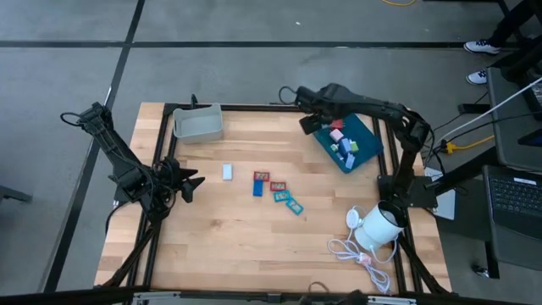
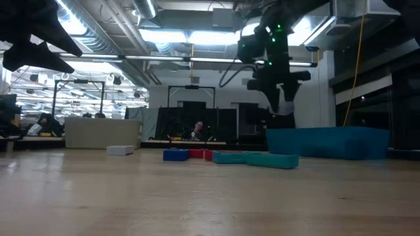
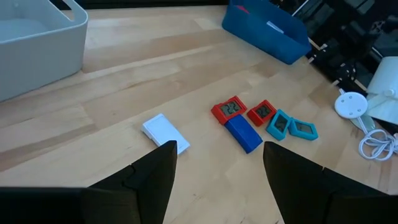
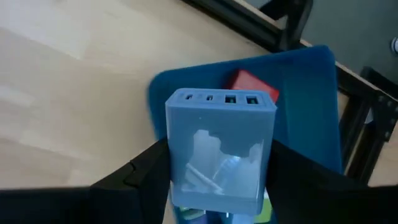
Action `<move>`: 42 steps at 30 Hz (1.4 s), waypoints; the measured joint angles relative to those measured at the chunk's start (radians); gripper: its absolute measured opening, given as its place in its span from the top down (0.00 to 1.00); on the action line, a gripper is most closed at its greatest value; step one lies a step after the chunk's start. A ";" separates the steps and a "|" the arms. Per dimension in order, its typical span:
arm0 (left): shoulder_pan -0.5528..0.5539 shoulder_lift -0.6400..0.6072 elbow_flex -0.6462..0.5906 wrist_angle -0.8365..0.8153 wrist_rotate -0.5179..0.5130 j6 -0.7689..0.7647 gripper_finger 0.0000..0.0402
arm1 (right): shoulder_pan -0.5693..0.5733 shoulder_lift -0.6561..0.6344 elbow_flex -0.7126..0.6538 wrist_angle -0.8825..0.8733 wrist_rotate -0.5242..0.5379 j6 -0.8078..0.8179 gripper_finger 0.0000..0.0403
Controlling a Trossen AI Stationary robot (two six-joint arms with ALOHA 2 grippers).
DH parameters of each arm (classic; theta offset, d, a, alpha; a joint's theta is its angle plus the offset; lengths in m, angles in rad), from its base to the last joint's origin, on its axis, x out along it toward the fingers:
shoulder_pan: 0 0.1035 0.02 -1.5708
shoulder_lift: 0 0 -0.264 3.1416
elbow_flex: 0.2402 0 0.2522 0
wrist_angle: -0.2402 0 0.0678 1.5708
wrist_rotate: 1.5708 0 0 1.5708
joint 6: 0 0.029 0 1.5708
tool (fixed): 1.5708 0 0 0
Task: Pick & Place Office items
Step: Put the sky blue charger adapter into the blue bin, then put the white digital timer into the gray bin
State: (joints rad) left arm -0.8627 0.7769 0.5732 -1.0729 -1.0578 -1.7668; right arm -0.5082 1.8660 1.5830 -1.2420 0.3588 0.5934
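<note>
Right gripper (image 1: 310, 124) hovers over the blue tray's (image 1: 366, 134) far left corner from above. Low down, it hangs clear above the tray (image 2: 328, 143), ready to drop. Its wrist shows fingers clamped on a pale blue charger block (image 4: 221, 149). Left gripper (image 3: 217, 180) waits open near the loose pieces (image 3: 260, 119).

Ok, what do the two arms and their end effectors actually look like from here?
Both are dark, jointed arms. The left end effector ends in two black, blunt wedge-shaped fingers. The right end effector has matching black fingers, with green indicator lights on its arm in the low view.
</note>
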 joint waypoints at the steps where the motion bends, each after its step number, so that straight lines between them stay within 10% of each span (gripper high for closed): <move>1: 0.000 0.000 0.000 0.000 -0.003 0.000 0.42 | -0.018 0.000 -0.008 0.003 -0.003 -0.008 0.48; 9: 0.000 0.000 0.000 0.000 -0.019 0.000 0.42 | -0.132 0.000 -0.076 0.004 -0.037 -0.056 0.48; 18: 0.000 0.000 0.000 0.000 -0.025 -0.001 0.42 | -0.153 0.000 -0.078 0.005 -0.060 -0.063 0.17; 30: 0.015 -0.035 0.041 0.009 0.068 0.124 0.42 | -0.087 -0.152 -0.080 0.328 -0.199 -0.048 0.31; 36: 0.131 -0.080 0.178 0.026 0.097 0.410 0.42 | -0.039 -0.319 -0.078 0.559 -0.304 0.003 0.33; 42: 0.457 -0.069 0.233 -0.001 0.315 0.359 0.42 | 0.021 -0.440 -0.078 0.598 -0.300 0.023 0.33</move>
State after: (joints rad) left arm -0.4060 0.7079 0.8062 -1.0744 -0.7428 -1.4074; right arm -0.4868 1.4260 1.5051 -0.6436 0.0583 0.6165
